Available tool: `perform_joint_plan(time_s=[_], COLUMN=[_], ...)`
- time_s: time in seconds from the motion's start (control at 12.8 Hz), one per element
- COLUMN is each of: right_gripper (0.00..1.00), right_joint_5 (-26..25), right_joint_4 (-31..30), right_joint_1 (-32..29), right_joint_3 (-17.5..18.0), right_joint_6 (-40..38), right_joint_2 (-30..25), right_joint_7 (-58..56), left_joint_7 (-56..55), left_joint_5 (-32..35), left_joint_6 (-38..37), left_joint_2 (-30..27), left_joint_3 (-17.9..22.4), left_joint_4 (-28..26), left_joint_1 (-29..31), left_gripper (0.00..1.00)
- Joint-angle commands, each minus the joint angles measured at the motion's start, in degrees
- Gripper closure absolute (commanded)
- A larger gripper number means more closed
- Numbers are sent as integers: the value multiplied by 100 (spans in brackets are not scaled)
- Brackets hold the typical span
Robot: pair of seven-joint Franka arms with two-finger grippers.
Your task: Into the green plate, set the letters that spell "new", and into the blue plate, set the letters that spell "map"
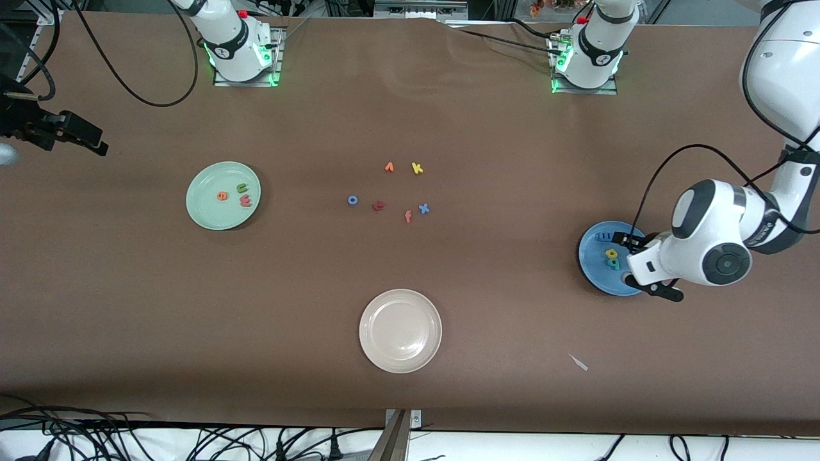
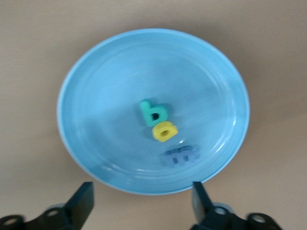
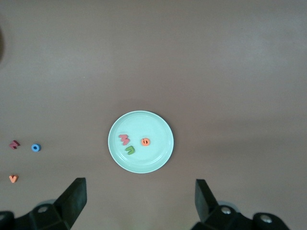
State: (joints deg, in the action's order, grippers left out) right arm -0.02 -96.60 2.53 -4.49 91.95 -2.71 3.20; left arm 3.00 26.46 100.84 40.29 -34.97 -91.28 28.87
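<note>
The blue plate lies toward the left arm's end of the table. It holds the dark blue m, the yellow a and the teal p. My left gripper hangs open and empty over that plate's rim, shown in the front view on the right. The green plate holds the orange e, the green n and the salmon w. My right gripper is open and empty, high up beside the green plate.
A beige-white plate lies nearest the front camera. Loose letters sit mid-table: a yellow k, a blue o, a blue x, a dark red letter and two orange ones. A small scrap lies near the front edge.
</note>
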Motion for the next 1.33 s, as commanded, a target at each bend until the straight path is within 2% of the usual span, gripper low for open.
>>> perform_joint_plan(time_s=[0.0, 0.16, 0.31, 0.55, 0.78, 0.94, 1.25], right_gripper=[0, 0, 0, 0, 0, 0, 0], right_joint_5=[-60, -51, -51, -51, -51, -51, -51], right_joint_4=[-105, -96, -78, -78, -78, -78, -78], right_joint_1=[-69, -60, -60, -60, -60, -69, -69], right_joint_3=[71, 89, 98, 89, 71, 62, 36], right_joint_6=[-194, -169, -186, -195, -195, -195, -195], right_joint_2=[-168, -151, -151, -151, -142, -142, -142], right_joint_7=[-48, -48, -48, -48, -48, -48, -56], left_joint_7=[139, 139, 165, 174, 121, 104, 77], left_joint_5=[-149, -264, -823, -1685, -2791, -3006, -2980], left_joint_6=[-433, -854, -891, -882, -882, -882, -917], left_joint_2=[-285, -338, -564, -1486, -2471, -3261, -4046], left_joint_3=[-36, -45, 25, 901, 2279, 3124, 3593], left_joint_4=[179, 469, 488, 173, -258, -688, -602], left_joint_1=[39, 126, 250, -135, -1083, -1873, -2657], left_gripper=[0, 0, 0, 0, 0, 0, 0])
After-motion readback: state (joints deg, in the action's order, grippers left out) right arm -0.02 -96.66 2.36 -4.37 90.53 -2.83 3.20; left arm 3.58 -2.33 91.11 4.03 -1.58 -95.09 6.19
